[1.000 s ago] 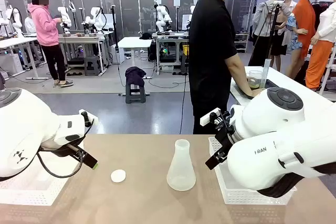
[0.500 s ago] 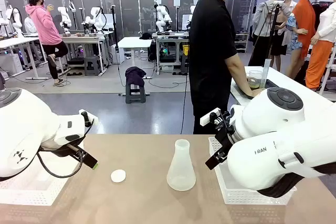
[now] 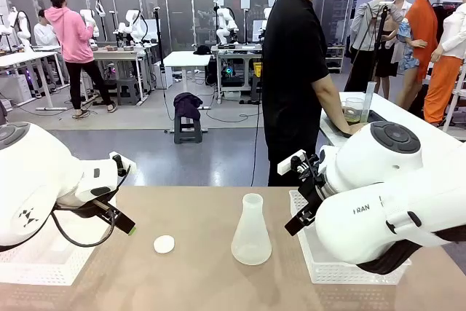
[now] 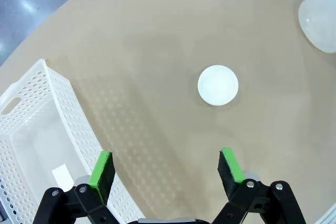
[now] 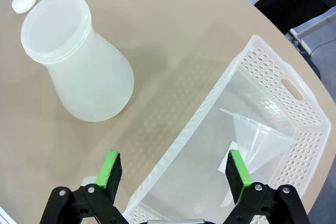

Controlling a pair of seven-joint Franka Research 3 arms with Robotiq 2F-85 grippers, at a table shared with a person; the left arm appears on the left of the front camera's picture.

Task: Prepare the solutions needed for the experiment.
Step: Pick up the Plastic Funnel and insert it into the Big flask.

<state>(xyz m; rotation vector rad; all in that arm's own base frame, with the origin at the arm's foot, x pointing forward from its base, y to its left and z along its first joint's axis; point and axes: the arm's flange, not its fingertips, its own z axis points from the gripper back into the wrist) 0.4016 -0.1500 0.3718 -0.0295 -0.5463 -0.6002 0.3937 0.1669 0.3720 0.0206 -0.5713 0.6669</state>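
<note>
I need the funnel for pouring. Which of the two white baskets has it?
The basket on the robot's right: a clear funnel lies inside it. The basket on the left holds a small flat white piece instead.

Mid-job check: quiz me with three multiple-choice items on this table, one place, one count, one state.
1. Relative to the flask, the white cap lies: A) on its mouth B) inside it C) beside it on the table.
2. Perforated baskets on the table: A) two B) one C) three.
3. The left tool is: A) shut on the cap B) open, empty C) shut, empty.
Answers: C, it rests on bare tabletop; A, one at each end; B, its green pads stand apart.
</note>
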